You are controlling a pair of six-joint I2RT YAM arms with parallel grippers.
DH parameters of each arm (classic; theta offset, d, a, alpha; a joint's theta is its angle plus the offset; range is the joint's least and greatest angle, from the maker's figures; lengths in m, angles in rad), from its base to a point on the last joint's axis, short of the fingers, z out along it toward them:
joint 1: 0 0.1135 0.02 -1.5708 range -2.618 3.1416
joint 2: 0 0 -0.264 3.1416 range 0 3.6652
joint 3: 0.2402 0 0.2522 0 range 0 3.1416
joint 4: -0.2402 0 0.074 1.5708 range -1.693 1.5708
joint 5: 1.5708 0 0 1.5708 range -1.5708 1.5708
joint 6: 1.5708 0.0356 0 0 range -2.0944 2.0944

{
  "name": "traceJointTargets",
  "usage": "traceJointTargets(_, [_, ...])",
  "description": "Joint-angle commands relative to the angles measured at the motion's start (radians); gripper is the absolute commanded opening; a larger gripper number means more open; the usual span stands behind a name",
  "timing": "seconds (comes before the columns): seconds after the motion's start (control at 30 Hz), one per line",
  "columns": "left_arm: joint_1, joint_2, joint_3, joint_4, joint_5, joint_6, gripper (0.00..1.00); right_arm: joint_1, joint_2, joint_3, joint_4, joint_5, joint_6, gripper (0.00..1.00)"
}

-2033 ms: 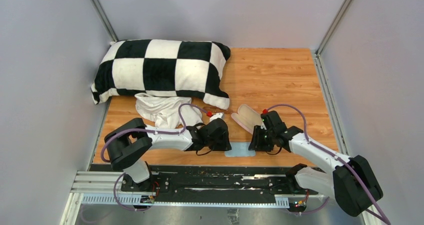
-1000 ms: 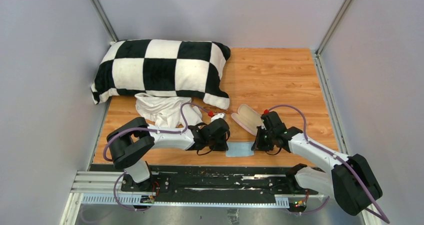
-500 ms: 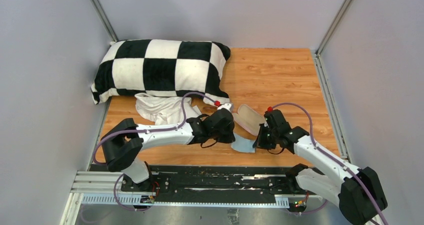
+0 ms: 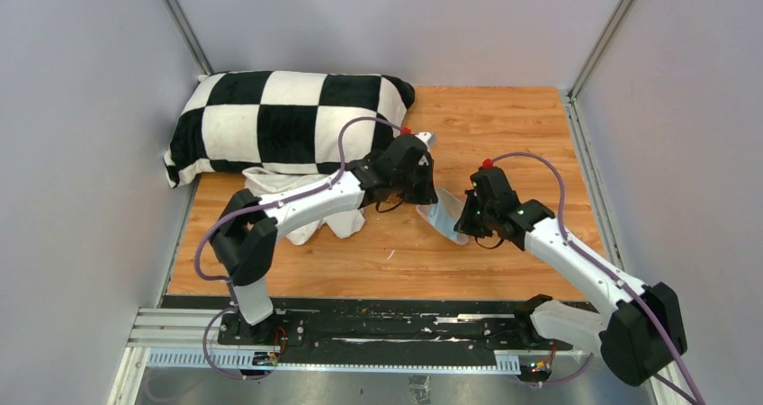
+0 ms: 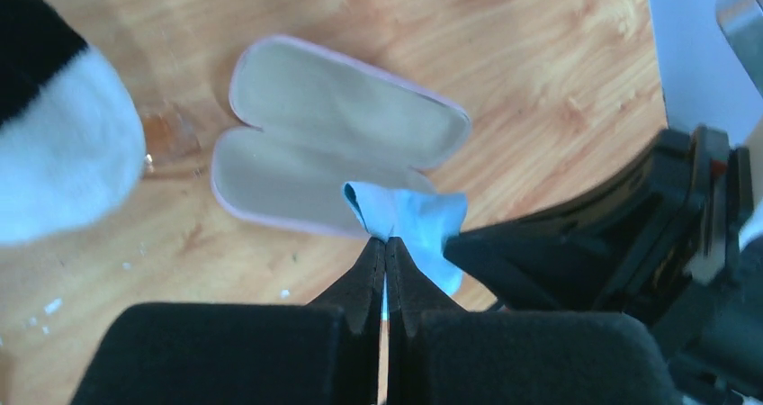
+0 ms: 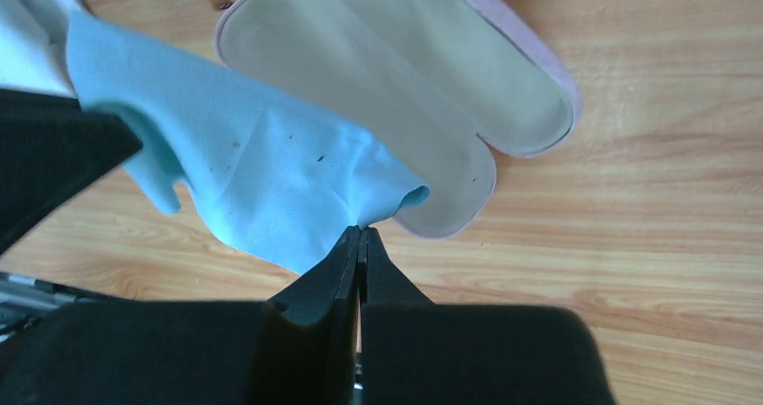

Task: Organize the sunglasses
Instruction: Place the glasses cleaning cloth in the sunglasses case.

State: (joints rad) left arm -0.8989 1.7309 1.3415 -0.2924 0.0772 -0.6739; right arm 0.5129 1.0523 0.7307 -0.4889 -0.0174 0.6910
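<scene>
Holding a light-blue cloth [image 6: 243, 171] over the open pink case [image 5: 333, 144].
Clamped in the jaws of left gripper [image 5: 385, 243] and right gripper [image 6: 360, 234], with the sunglasses [image 5: 171, 137] on the counter [image 5: 540, 81] between case and pillow [image 5: 54, 171].

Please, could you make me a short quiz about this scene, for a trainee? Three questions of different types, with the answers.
1. True or false: the case is shut.
2. What does the left gripper pinch? A) the case B) the cloth C) nothing
3. How many grippers hold the cloth?

Key
1. False: it lies open, with the cream inside showing.
2. B
3. Two: the right gripper pinches it too.
</scene>
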Motion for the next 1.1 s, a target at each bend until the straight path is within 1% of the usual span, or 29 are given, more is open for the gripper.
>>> traceJointTargets(0.0, [0.051, 0.136, 0.127, -0.09, 0.107, 0.1, 0.0, -0.033, 0.101, 0.05, 0.0, 0.05, -0.028, 0.0])
traceJointTargets(0.1, [0.07, 0.218, 0.211, -0.138, 0.129, 0.143, 0.0, -0.056, 0.158, 0.059, 0.021, 0.039, -0.049, 0.0])
traceJointTargets(0.2, [0.088, 0.253, 0.217, -0.132, 0.133, 0.154, 0.0, -0.08, 0.205, 0.059, 0.039, 0.008, -0.061, 0.0])
traceJointTargets(0.37, [0.108, 0.283, 0.18, -0.115, 0.129, 0.174, 0.0, -0.085, 0.256, 0.042, 0.055, -0.032, -0.074, 0.0])
traceJointTargets(0.5, [0.114, 0.306, 0.158, -0.101, 0.161, 0.185, 0.0, -0.085, 0.286, 0.003, 0.092, -0.064, -0.082, 0.0])
traceJointTargets(0.77, [0.114, 0.285, 0.033, -0.045, 0.182, 0.165, 0.0, -0.084, 0.27, -0.088, 0.192, -0.022, -0.142, 0.0])
traceJointTargets(1.07, [0.114, 0.255, -0.01, -0.056, 0.183, 0.182, 0.0, -0.083, 0.267, -0.126, 0.253, -0.027, -0.223, 0.0])
